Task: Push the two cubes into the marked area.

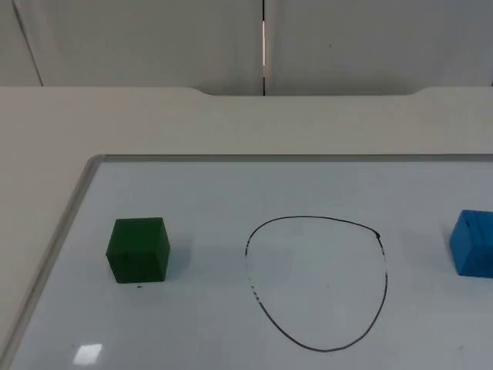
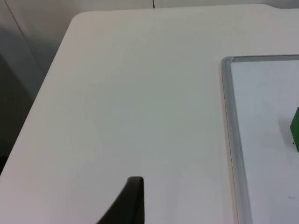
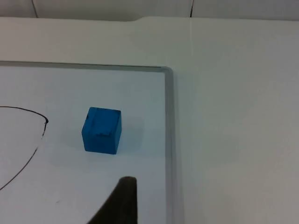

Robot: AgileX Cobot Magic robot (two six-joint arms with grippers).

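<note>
A green cube [image 1: 139, 250] sits on the whiteboard, left of a hand-drawn black oval [image 1: 317, 281]. A blue cube [image 1: 474, 243] rests to the right of the oval, at the picture's edge. Both cubes lie outside the line. My left gripper [image 2: 130, 200] hangs over the bare table beyond the board's left frame, well apart from the green cube [image 2: 295, 128]. My right gripper [image 3: 119, 203] is above the board near its right frame, a short way in front of the blue cube [image 3: 102, 130] and not touching it. Part of the oval's line [image 3: 28, 158] lies beside that cube.
The whiteboard's metal frame [image 1: 231, 158] runs along the back and left [image 2: 229, 140], and along the right side [image 3: 169, 140]. White table surrounds the board, and a grey partition wall [image 1: 154, 38] closes the far side.
</note>
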